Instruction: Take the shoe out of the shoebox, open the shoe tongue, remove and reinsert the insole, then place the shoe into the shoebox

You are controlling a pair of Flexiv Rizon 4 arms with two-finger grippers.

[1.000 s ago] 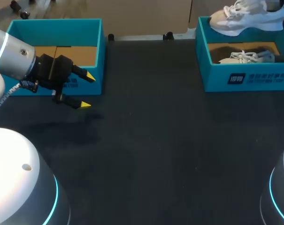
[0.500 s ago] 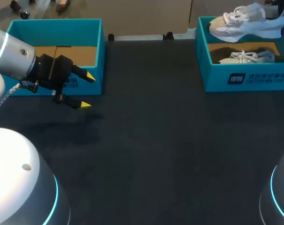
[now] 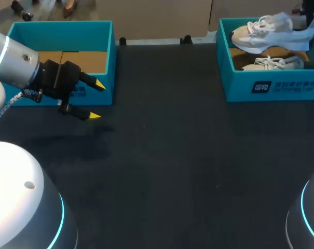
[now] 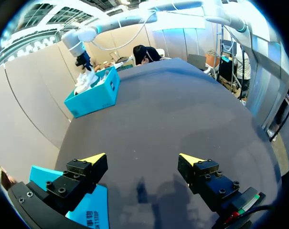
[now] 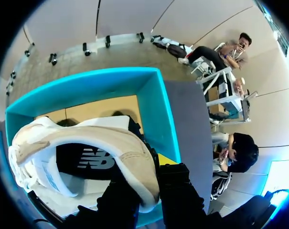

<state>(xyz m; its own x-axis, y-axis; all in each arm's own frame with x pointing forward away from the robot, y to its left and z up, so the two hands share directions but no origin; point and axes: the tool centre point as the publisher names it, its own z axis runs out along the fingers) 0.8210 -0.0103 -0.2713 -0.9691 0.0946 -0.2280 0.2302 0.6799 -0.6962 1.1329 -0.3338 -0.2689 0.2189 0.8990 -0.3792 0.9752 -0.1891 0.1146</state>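
A beige and white shoe (image 3: 271, 32) hangs over the teal shoebox (image 3: 273, 89) at the back right. My right gripper (image 5: 146, 174) is shut on its heel collar, with the shoe (image 5: 82, 143) lying sideways above the shoebox (image 5: 156, 102). A second white shoe (image 3: 271, 63) lies inside the box on its cardboard floor. My left gripper (image 3: 96, 100) stands open and empty at the left, in front of another teal box (image 3: 97, 96). In the left wrist view the left gripper (image 4: 142, 158) faces bare mat, with the shoebox (image 4: 99, 95) far ahead.
The left teal box (image 3: 60, 26) holds only its cardboard floor. A black mat (image 3: 172, 155) covers the table between the two boxes. Two small black casters stand on the floor beyond the back edge.
The held shoe has shifted lower in the head view, closer over the right shoebox. The left arm has stayed still with its fingers open.
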